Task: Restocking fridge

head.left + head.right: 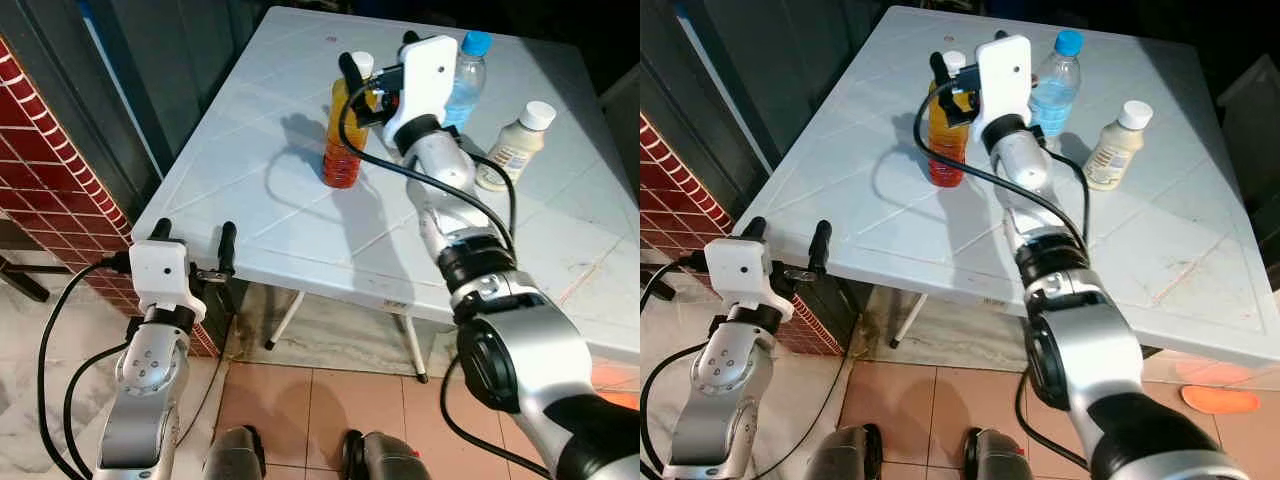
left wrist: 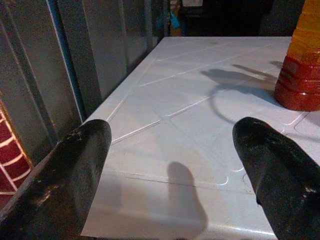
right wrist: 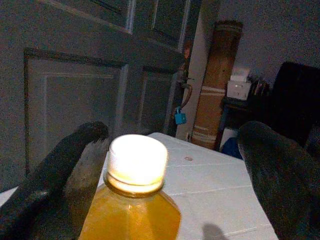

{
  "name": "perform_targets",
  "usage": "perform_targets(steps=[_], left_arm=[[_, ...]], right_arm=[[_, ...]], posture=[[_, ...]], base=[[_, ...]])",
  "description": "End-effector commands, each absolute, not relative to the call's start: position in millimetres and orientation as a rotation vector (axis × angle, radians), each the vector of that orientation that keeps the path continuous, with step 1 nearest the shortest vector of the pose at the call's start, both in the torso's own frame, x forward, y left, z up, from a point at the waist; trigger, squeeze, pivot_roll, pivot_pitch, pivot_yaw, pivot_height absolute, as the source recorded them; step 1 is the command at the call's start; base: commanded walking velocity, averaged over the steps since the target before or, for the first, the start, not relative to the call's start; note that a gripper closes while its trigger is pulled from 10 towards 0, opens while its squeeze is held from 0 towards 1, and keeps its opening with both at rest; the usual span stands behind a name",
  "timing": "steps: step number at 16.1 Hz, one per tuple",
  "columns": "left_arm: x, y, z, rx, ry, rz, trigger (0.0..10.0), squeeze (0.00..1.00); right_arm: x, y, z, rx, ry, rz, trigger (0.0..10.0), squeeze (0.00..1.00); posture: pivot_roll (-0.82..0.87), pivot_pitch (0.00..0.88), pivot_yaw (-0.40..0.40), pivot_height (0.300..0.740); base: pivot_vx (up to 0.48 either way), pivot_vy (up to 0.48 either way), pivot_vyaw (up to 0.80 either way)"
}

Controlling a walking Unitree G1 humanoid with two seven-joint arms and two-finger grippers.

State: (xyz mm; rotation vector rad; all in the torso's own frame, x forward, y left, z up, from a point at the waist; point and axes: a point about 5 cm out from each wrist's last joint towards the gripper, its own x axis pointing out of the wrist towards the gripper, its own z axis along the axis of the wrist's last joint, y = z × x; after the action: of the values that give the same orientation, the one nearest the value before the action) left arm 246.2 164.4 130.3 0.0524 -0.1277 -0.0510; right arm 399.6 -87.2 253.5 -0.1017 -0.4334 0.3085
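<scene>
We have the right tool (image 1: 378,78) extended over the white bench (image 1: 250,200), fingers spread wide to either side of the juice bottle (image 1: 345,135). The right wrist view shows the white cap (image 3: 137,160) close to the left finger, with a wide gap on the right, so nothing is gripped yet. We judge this spread serves to straddle the neck before closing. How far the fingers reach down the bottle is hard to tell from this angle.

The juice bottle stands upright toward the far left of the bench. To its right stands the water bottle (image 1: 465,85), partly behind the right arm. Further right, well apart, a cream bottle (image 1: 515,145) appears to lean.

The left tool (image 1: 193,250) is held at the bench's near left edge, fingers open and empty. We judge it is kept low to leave the right arm room.
</scene>
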Motion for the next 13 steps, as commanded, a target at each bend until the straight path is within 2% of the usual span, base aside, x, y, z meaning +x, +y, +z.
perform_targets(steps=[1, 7, 8, 9, 13], left_arm=[[243.7, 166.0, 130.4, 0.062, -0.121, -0.043, 10.0, 0.00], [243.5, 166.6, 128.4, 0.065, -0.111, -0.044, 10.0, 0.00], [243.7, 166.7, 126.7, 0.064, -0.104, -0.045, 10.0, 0.00], [244.5, 165.8, 125.4, 0.064, -0.099, -0.047, 10.0, 0.00], [246.1, 166.4, 126.2, 0.065, -0.102, -0.043, 10.0, 0.00]], right_arm=[[401.2, -82.8, 261.1, -0.085, -0.451, 0.315, 10.0, 0.00], [406.2, -68.9, 262.4, -0.077, -0.400, 0.343, 10.0, 0.00], [407.0, -67.0, 262.3, -0.070, -0.390, 0.342, 6.0, 0.00], [408.8, -65.6, 263.9, -0.051, -0.372, 0.325, 0.0, 0.00], [410.8, -63.5, 265.0, -0.039, -0.349, 0.311, 0.0, 0.00]], posture=[[0.15, 0.138, -0.025, 0.740], [0.15, 0.142, -0.023, 0.740], [0.14, 0.142, -0.023, 0.740], [0.14, 0.140, -0.025, 0.740], [0.15, 0.134, -0.028, 0.740]], base=[[0.000, 0.000, 0.00], [0.000, 0.000, 0.00], [0.000, 0.000, 0.00], [0.000, 0.000, 0.00], [0.000, 0.000, 0.00]])
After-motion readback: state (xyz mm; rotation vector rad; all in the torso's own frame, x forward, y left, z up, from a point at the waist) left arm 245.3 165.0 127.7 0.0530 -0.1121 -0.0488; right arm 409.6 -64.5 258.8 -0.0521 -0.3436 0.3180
